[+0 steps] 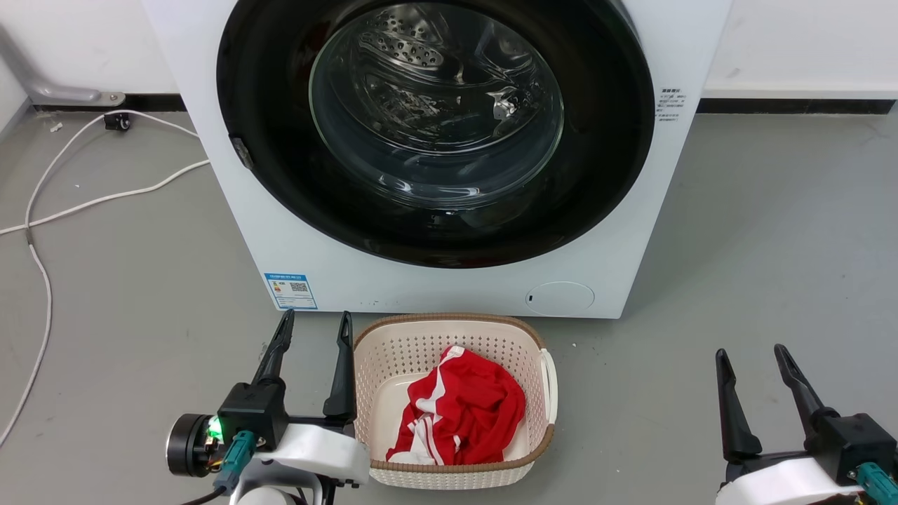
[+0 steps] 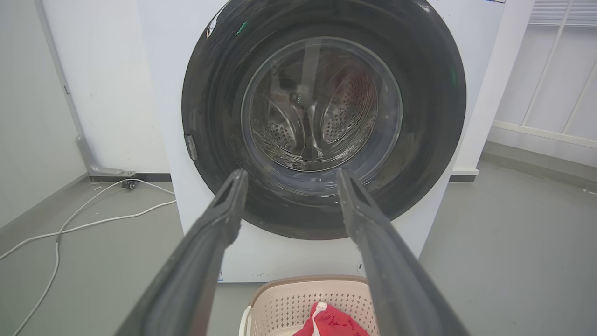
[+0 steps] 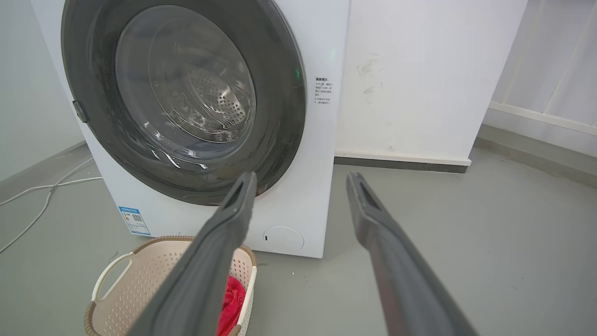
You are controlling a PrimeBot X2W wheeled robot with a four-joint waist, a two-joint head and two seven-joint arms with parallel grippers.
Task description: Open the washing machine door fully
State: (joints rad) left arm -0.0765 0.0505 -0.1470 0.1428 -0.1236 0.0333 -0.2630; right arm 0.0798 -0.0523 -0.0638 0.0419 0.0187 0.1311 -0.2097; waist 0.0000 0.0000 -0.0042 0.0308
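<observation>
I have the big white front-loading washing machine (image 1: 421, 287) squarely ahead, standing on the grey floor (image 1: 772, 245) against a pale wall. Its large round door, a glossy black rim around a bulging clear glass bowl (image 1: 435, 119), lies shut and flush with the machine's front, and I can see the perforated steel drum through the glass. A small grey latch tab (image 1: 242, 153) sits on the door's left rim.

Just in front of the machine, low in my head view, is the beige perforated plastic basket with a brown woven rim (image 1: 449, 319), and a crumpled red garment with white stripes (image 1: 466, 414) lies inside it.

My left gripper (image 1: 316, 319) hovers just beside the basket's left side. Its two long dark fingers are spread wide, point toward the machine and hold nothing. In its wrist view the fingertips frame the lower part of the door without touching it. My right gripper (image 1: 749, 351) is well apart to the right over bare floor, with its fingers parted just as far and nothing between them.

White cables (image 1: 42, 210) trail across the floor to the left. Low on the machine's front are a small blue label (image 1: 290, 290) and a round white cap (image 1: 560, 297).
</observation>
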